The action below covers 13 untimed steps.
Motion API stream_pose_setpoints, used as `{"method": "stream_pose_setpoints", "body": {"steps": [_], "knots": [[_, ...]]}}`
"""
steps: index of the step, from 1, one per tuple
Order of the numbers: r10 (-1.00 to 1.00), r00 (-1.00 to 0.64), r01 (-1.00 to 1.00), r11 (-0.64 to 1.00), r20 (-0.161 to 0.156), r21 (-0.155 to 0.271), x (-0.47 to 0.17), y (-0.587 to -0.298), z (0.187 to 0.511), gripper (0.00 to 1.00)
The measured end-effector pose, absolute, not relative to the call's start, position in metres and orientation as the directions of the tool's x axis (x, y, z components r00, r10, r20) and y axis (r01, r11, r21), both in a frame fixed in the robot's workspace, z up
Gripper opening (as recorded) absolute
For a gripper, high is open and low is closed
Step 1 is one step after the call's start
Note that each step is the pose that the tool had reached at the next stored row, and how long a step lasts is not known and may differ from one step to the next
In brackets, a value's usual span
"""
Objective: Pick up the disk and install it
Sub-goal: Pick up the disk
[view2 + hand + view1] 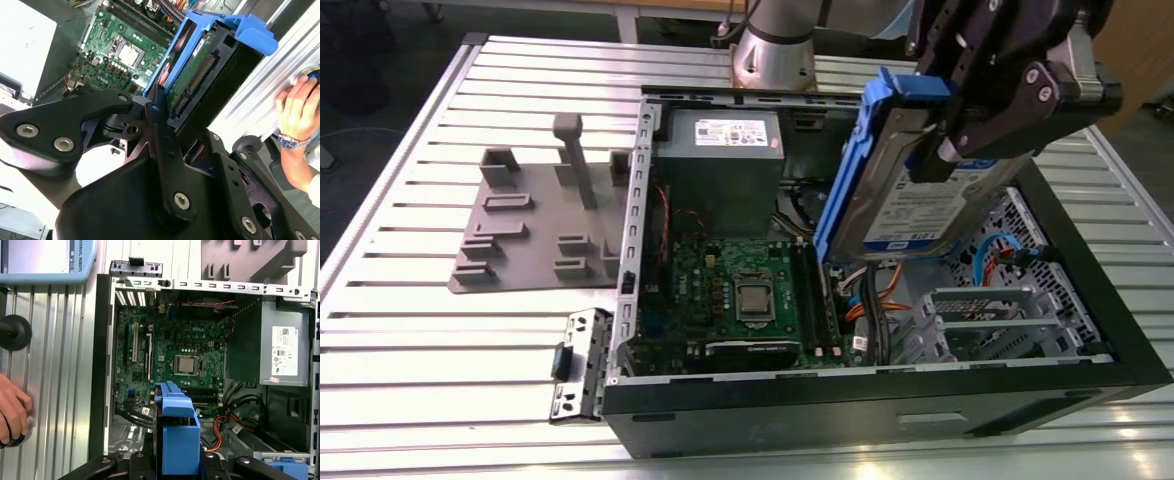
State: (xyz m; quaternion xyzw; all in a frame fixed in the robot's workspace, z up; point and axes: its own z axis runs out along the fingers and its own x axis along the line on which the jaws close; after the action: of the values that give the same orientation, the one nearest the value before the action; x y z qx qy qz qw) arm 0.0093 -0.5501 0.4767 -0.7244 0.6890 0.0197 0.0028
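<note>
The gripper (958,140) pinches the disk (907,200) by its blue caddy, holding it on edge above the open computer case (854,420). The second wrist view shows the disk's circuit-board side. Below lies the motherboard (175,355). Farther off, both wrist views show a person's hand (295,107).

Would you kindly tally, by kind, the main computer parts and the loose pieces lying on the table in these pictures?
Disk, clamped in the gripper above the open case: 1
Power supply: 1
Motherboard: 1
Grey fixture plate on the table: 1
Black bracket on the table: 1
Total: 5
</note>
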Motion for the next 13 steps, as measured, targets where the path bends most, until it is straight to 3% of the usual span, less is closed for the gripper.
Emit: {"method": "stream_pose_setpoints", "body": {"steps": [6,13], "knots": [[-0.998,0.050,-0.998,-0.050,-0.033,0.027,0.026,-0.551,0.476,0.36],[-0.997,0.036,-0.999,-0.038,-0.068,0.026,0.030,-0.553,0.474,0.36]]}}
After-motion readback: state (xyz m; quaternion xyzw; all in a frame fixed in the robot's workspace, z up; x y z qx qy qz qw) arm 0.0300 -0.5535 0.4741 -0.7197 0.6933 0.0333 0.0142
